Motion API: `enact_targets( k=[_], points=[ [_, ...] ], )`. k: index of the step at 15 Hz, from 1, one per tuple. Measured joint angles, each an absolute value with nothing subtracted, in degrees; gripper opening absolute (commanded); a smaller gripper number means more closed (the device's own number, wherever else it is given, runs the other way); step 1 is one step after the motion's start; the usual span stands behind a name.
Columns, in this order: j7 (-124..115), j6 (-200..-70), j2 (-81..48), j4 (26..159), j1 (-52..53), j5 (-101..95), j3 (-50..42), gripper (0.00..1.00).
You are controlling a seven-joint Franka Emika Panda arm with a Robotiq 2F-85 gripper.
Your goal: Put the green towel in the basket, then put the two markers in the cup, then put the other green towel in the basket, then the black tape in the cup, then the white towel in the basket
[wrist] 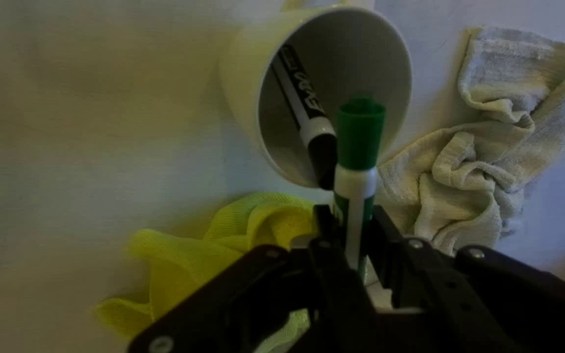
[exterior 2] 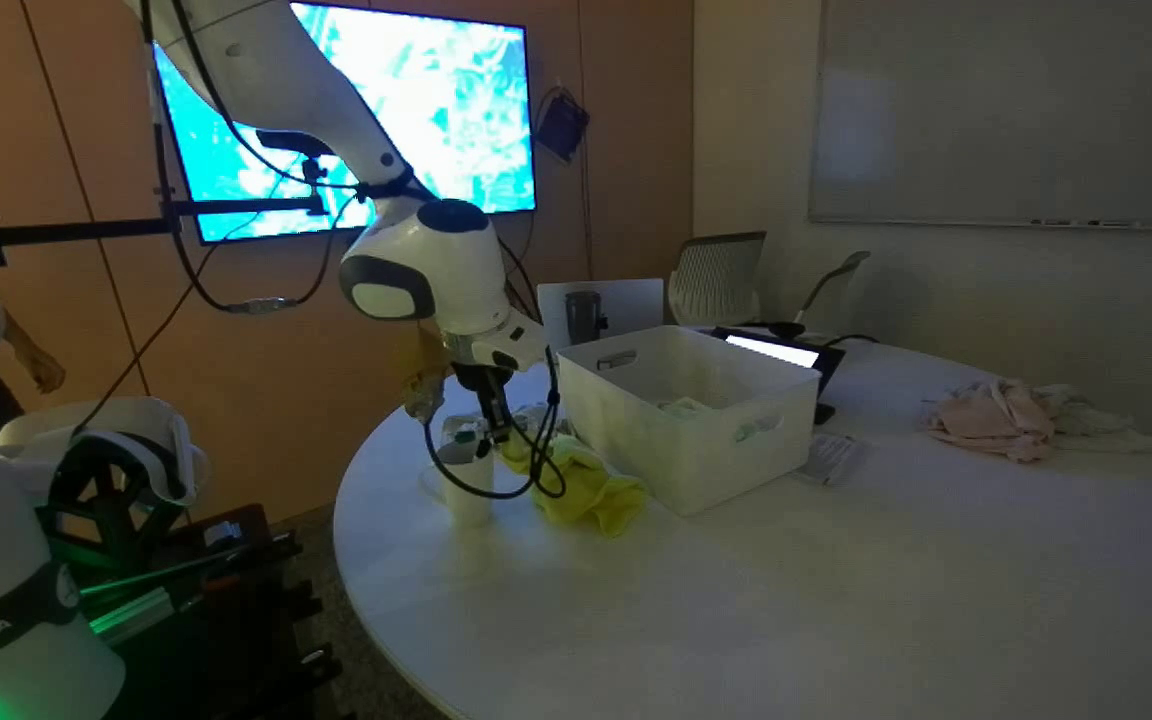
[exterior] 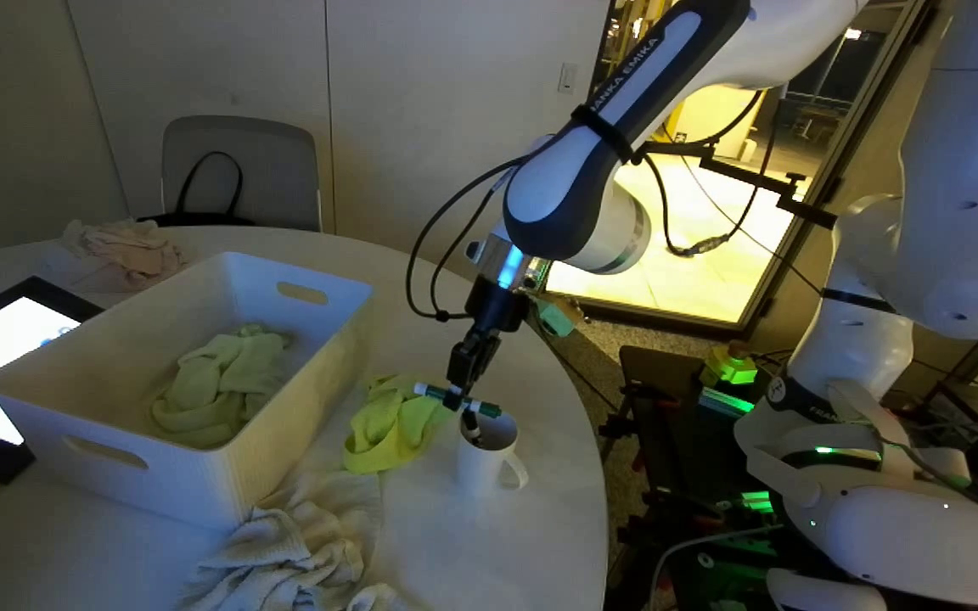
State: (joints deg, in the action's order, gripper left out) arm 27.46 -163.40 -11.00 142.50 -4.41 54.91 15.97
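Gripper (wrist: 352, 215) nearly closed, pinching green marker (wrist: 361, 137), white cup (exterior: 479, 471) just below and beside, black marker (wrist: 312, 113) leaning inside cup, yellow-green towel (exterior: 391, 424) near gripper.

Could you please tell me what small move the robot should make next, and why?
I'd probably tip the green marker cap-down over the cup, since the hand grips it nearly level, its capped end toward the opening, and the black marker leaning inside leaves room beside it.

black marker (wrist: 307, 105) is leaning inside the cup (wrist: 241, 73), free room is showing beside it, yellow-green towel (exterior: 387, 431) is blocking the low path toward the basket (exterior: 302, 413), tabletop (exterior 2: 836, 590) is lying open opposite
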Motion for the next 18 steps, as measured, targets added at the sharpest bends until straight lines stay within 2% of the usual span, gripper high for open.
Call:
enact_targets(
  k=[13,18],
  points=[
    [62.8,-179.9,-12.1,141.4,-4.1,92.5,21.6,0.07],
    [76.9,-182.7,-11.6,137.0,-2.0,110.2,20.5,0.07]
  ],
)
